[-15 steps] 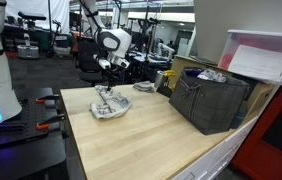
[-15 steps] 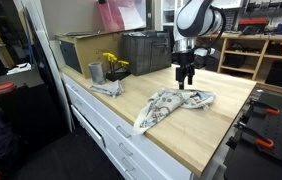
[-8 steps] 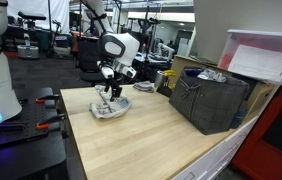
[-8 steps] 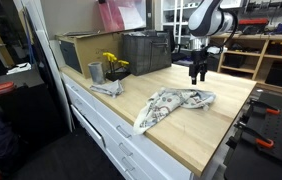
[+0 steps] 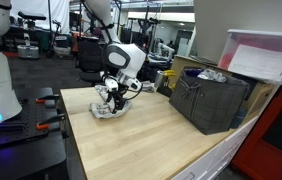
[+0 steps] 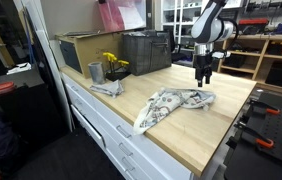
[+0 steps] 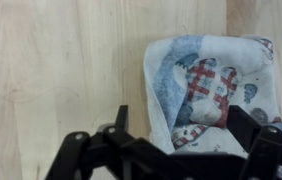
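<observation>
A crumpled white cloth with blue and red prints lies on the wooden tabletop. In the wrist view the cloth fills the right half. It also shows in an exterior view, under the arm, as the cloth. My gripper hangs a little above the cloth's far end, fingers pointing down. It stands open with nothing between the fingers. In the wrist view the gripper spreads its two dark fingers wide over the cloth's edge. From the opposite side, the gripper sits just over the cloth.
A dark crate and a cardboard box stand at the back. A metal cup, something yellow and a grey rag lie near them. A white-lidded bin tops the crate's side.
The arm has swung sideways across the cloth toward its far end and dropped a little. The jaws stayed open and the cloth has not moved.
</observation>
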`<state>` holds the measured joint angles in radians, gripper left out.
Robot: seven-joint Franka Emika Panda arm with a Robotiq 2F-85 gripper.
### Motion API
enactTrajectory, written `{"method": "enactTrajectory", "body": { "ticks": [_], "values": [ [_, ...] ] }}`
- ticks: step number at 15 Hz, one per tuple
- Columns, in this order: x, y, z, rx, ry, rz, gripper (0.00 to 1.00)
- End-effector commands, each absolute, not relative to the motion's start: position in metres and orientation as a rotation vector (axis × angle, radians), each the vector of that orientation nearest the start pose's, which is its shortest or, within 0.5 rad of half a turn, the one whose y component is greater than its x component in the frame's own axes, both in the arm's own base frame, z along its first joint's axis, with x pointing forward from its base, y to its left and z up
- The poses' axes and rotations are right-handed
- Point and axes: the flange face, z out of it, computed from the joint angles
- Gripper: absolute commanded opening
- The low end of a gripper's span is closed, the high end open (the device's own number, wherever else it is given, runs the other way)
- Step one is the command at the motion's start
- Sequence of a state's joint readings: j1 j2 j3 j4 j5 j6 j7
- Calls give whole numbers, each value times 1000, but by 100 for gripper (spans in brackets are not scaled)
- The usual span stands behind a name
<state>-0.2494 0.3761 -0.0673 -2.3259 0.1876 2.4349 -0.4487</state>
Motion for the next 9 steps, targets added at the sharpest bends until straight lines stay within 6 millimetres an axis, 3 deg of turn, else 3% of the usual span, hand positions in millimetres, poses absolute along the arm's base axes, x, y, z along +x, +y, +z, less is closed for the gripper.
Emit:
{"method": "enactTrajectory", "body": {
  "ticks": [1, 3, 4, 5, 9],
  "values": [
    [464, -175, 129, -2973, 9, 356, 100],
    [460, -184, 112, -2974, 26, 399, 100],
    [457, -188, 105, -2970, 33, 418, 92],
    [456, -191, 99, -2966, 47, 434, 72],
    [447, -201, 101, -2920, 128, 457, 43]
  ]
}}
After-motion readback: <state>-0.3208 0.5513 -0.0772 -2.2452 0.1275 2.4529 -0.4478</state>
